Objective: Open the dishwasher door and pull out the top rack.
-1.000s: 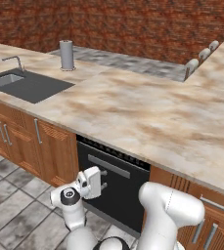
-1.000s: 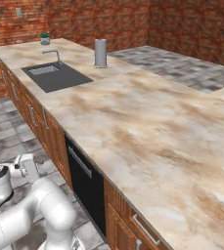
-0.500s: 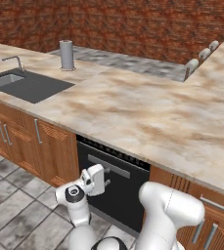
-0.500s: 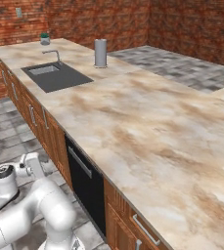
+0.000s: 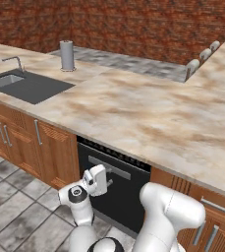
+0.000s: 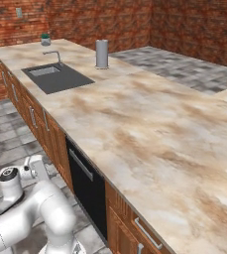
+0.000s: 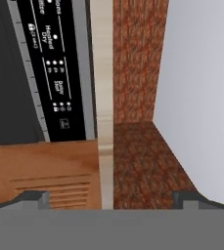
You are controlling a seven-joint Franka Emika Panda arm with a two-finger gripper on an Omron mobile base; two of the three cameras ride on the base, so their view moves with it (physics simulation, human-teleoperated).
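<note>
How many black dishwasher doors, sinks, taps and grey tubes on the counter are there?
dishwasher door: 1
sink: 1
tap: 1
grey tube: 1
Total: 4

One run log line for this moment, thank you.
dishwasher door: closed | gripper: open, near handle, holding nothing | top rack: not out

The dishwasher door (image 5: 115, 189) sits lower centre of the left base view, under the desk (image 5: 148, 118), between cabinet doors (image 5: 52, 152). The sink (image 5: 25, 86) lies at left on the desk; the cylinder (image 5: 67, 55) stands behind it, upper left.
</note>
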